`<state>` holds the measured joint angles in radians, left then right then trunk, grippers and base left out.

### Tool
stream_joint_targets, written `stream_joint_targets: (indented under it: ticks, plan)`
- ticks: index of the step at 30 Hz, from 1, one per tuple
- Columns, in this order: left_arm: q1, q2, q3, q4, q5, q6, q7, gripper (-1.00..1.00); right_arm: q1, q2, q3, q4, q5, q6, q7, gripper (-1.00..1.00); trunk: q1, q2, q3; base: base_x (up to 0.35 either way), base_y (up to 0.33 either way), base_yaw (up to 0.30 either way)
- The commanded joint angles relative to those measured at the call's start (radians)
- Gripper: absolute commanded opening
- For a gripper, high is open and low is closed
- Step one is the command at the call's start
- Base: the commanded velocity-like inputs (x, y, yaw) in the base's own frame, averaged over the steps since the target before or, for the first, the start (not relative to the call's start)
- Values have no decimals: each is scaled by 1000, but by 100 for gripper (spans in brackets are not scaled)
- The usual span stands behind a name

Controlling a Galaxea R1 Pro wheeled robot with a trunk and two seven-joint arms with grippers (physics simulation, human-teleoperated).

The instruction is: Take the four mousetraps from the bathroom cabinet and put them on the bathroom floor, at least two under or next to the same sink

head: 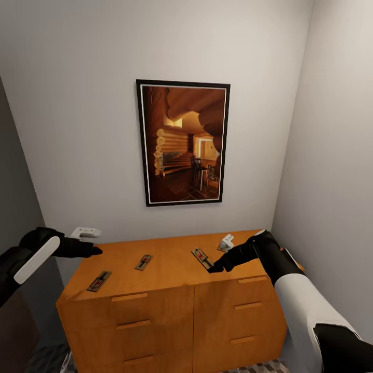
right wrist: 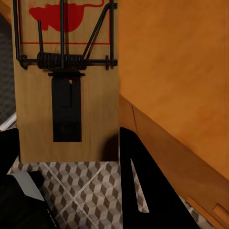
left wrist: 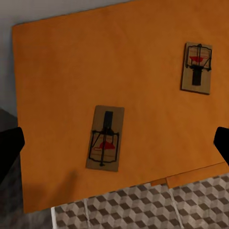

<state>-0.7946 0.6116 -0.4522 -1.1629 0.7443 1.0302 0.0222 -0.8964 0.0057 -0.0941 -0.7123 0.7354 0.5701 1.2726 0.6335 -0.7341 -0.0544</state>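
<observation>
Three mousetraps lie on top of the cabinet (head: 171,311) in front of you: the left mousetrap (head: 99,281) near the front left corner, the middle mousetrap (head: 144,262) farther back, and the right mousetrap (head: 202,258) near the front edge, right of centre. Your right gripper (head: 217,268) is at that right one; in the right wrist view its fingers (right wrist: 143,191) stand apart on either side of the board's near end, not visibly closed on it. Your left gripper (head: 96,251) hovers over the cabinet's far left edge, and its fingertips sit wide apart at the edges of the left wrist view, holding nothing. The bathroom floor (left wrist: 143,207) shows below the cabinet front. A framed picture (head: 183,142) hangs on the far wall.
</observation>
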Motion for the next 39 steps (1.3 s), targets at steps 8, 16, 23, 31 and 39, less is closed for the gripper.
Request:
stream_joint_targets:
  ticks: [8,16,23,31,39]
  plan:
    - [-2,12,-6,4,3,3,1,100,-1,0,-4,-2,6,15,5,-100,31,-58,-27,0,0,0]
    - [-2,31,-9,5,4,4,-2,100,-1,0,-4,-3,8,16,4,-100,39,-72,-33,0,0,0]
    - [-2,36,-37,21,4,5,-5,100,-1,1,-4,-3,9,16,4,-100,39,-72,-33,0,0,0]
    - [-2,40,-74,41,6,7,-9,100,-1,2,-2,-3,10,16,4,-100,39,-72,-33,0,0,0]
    - [-3,45,-136,83,10,12,-89,100,-1,2,-1,-3,10,16,4,-100,39,-72,-33,0,0,0]
